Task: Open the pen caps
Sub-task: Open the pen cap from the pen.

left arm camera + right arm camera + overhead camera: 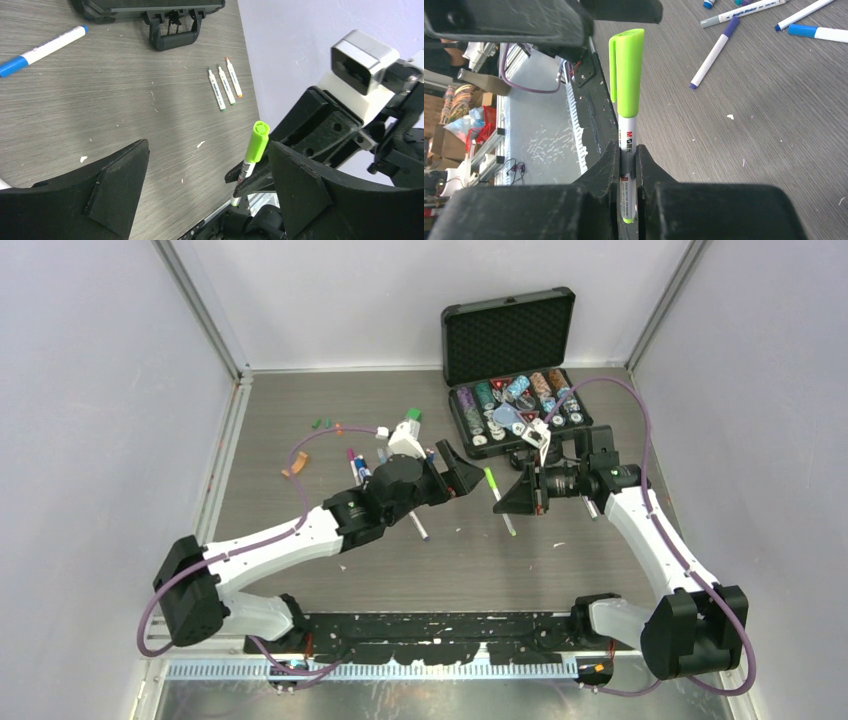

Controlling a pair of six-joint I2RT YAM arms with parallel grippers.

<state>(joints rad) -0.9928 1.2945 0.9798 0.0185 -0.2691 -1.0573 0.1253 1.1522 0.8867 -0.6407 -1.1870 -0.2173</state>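
**A:** The right gripper (626, 152) clamps the lime-capped pen (629, 90), and the barrel's print below the logo disappears between the jaws!

**B:** From the left wrist, that pen's lower end slips behind the left gripper (209, 150)'s own finger. Both fingers run off the bottom edge.

**A:** Beyond those jaws, the black case (170, 12) is sliced by the top edge, so only handle and rim show.

**B:** Left of the jaws, the blue-capped pen (42, 49) loses its cap end at the frame.

**A:** Three small pens (223, 89) ahead of the jaws, lettering too tiny to read.

**B:** Overhead, the left arm (300, 535) covers part of the scattered pens (356, 468). I can't count them.
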